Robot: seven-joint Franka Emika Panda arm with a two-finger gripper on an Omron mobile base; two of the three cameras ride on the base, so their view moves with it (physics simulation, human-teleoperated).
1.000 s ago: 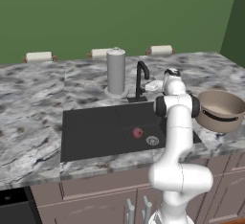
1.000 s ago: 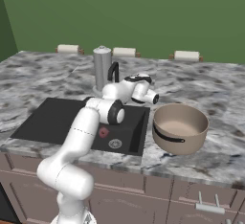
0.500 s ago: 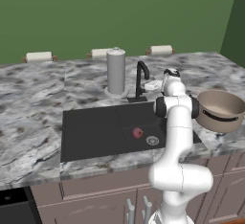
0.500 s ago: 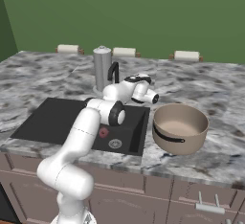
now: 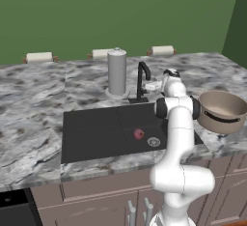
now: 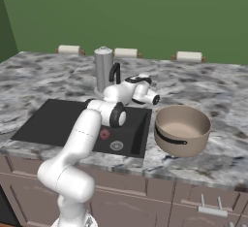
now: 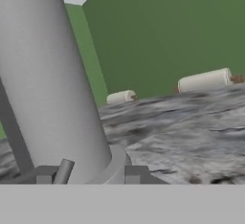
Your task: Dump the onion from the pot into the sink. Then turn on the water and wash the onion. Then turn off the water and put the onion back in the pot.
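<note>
No words, labels, brands or numbers that I can read anywhere, the pot (image 5: 221, 112) plain tan, the grey cylinder (image 5: 116, 71) unmarked, the rolls (image 6: 189, 56) by the green wall blank, the marbled surface (image 6: 213, 95) bare of signs

A white robot arm with dark joints rises from its base, bends at a dark elbow joint, and reaches forward and slightly upward. Its hand (image 7: 91, 174) is held roughly level at the end of the arm. Two small dark fingertips (image 7: 45, 174) stand apart with a gap between them, gripping nothing.
</note>
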